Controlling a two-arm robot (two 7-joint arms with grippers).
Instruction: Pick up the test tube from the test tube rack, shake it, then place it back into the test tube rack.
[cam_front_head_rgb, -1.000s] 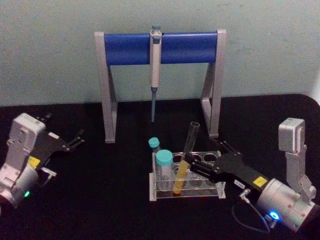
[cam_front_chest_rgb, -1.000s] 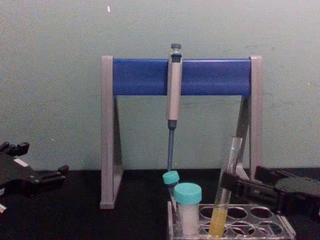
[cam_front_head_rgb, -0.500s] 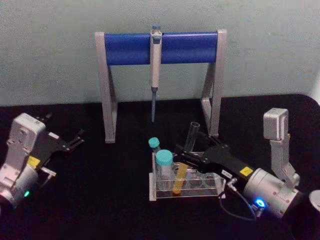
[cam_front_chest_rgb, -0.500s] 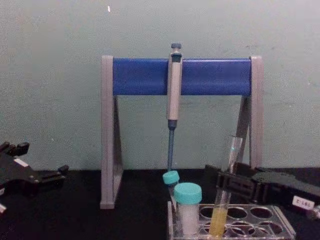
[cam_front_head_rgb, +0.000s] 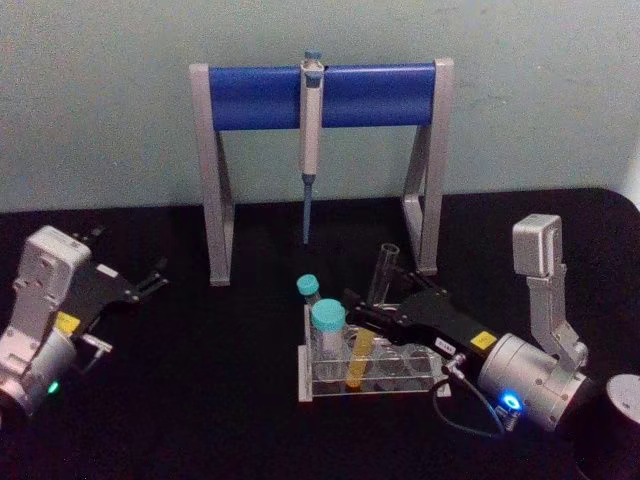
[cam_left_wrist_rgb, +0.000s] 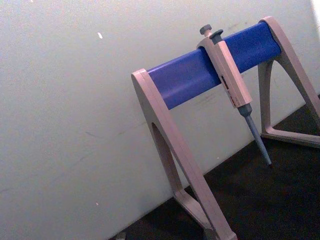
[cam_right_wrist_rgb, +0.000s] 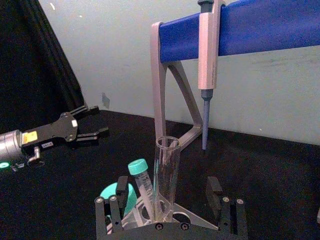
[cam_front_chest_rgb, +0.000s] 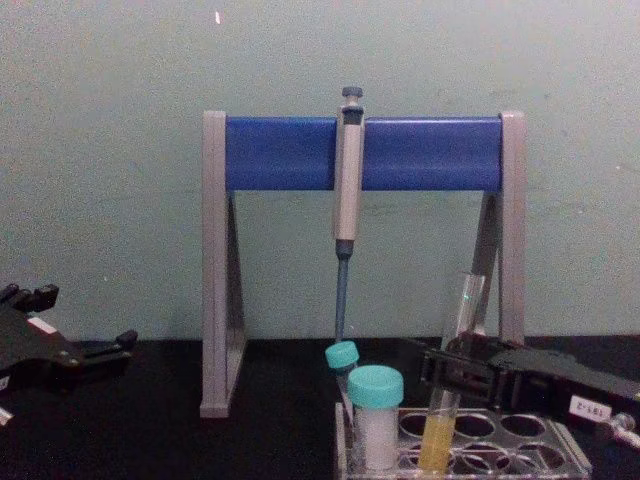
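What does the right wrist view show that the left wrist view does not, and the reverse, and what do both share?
Right wrist view alone of the two: the test tube standing between the open right gripper's fingers, teal-capped tubes, and the open left gripper farther off. Left wrist view alone of the two: the stand's second leg. Shared: the blue bar, the hanging pipette, the wall and the black table.

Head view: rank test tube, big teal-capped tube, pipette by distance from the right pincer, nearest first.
1. Test tube: standing in the rack, between the open fingers of the right pincer.
2. Big teal-capped tube: in the same rack, just to the pincer's left.
3. Pipette: hanging on the blue-bar stand at the back.
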